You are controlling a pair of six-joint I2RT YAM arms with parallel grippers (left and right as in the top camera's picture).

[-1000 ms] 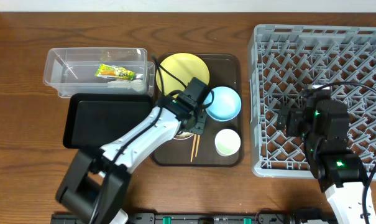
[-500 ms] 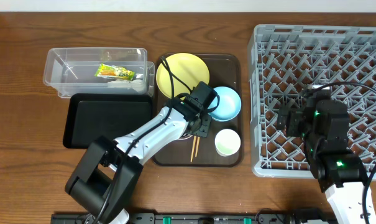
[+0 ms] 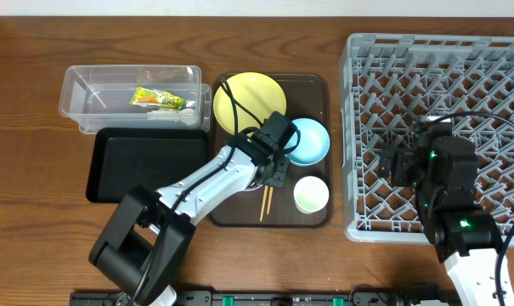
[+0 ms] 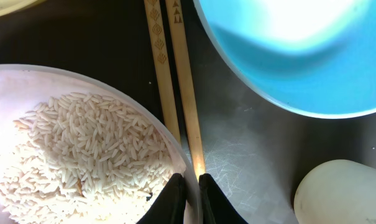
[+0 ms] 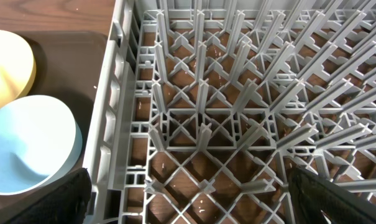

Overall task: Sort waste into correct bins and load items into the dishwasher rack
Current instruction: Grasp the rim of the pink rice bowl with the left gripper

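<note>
Chopsticks lie side by side on the brown serving tray, squeezed between the white bowl on the left and the light blue bowl on the right. The white cup sits nearer on the right and the yellow plate at the far end. The left end effector is drawn almost together on the white bowl's right rim. One finger sits inside over the rice, the other outside against the nearer chopstick end. Left on the tabletop, the snack wrapper lies in the clear tub, beside the black tray. The right end effector hangs spread wide over the dishwasher rack.
</note>
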